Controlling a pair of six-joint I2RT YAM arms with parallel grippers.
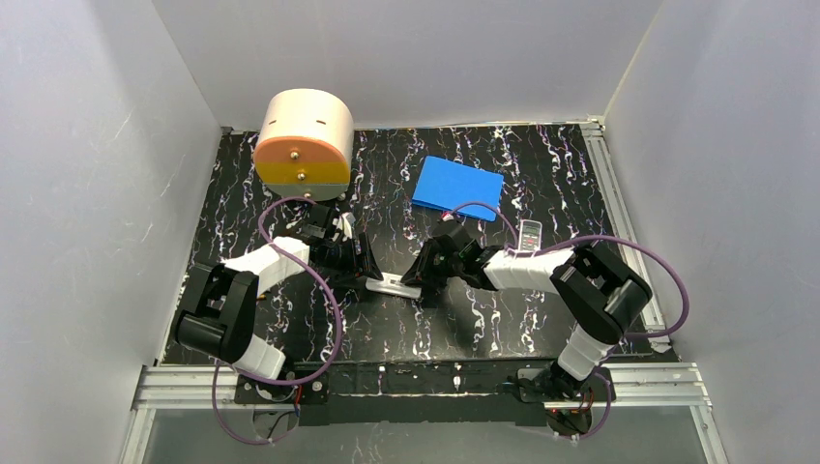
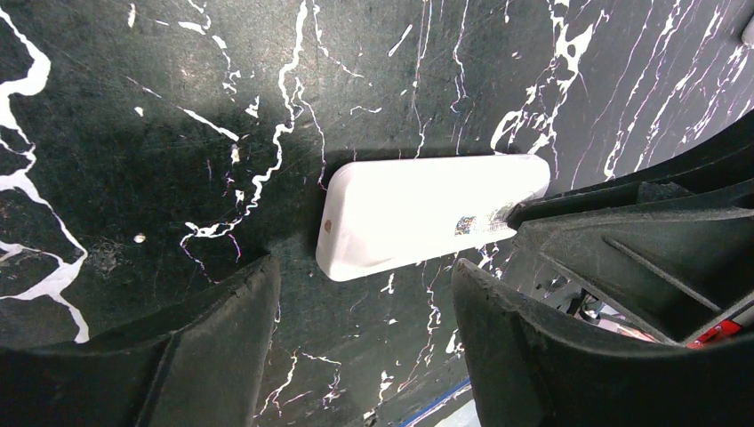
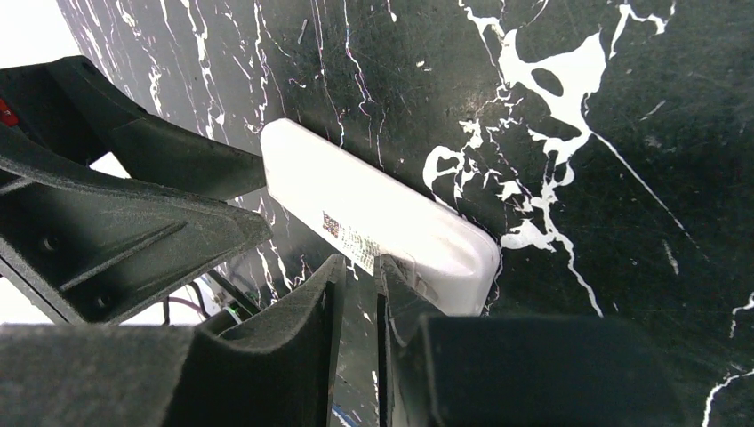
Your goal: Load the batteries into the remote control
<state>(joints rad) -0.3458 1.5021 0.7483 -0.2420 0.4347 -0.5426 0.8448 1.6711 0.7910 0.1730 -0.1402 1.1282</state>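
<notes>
One remote (image 2: 418,213) end hides behind the right pincer (image 3: 358,267); grip unclear.

Remote (image 2: 427,209): smooth glossy white plastic. Tabletop (image 2: 160,107): black marbled, slightly rough. Jaws: matt black plastic.

Left arm (image 1: 259,269): elbow bent, forearm reaching inward. Left gripper (image 2: 364,276) points down, jaws spread wide. Right arm (image 1: 530,269): folded likewise, forearm reaching inward. Right gripper (image 3: 358,285) points down, fingers (image 3: 311,307) drawn to a narrow slit. Grippers face tip to tip, the right just beyond the left's fingertips.
</notes>
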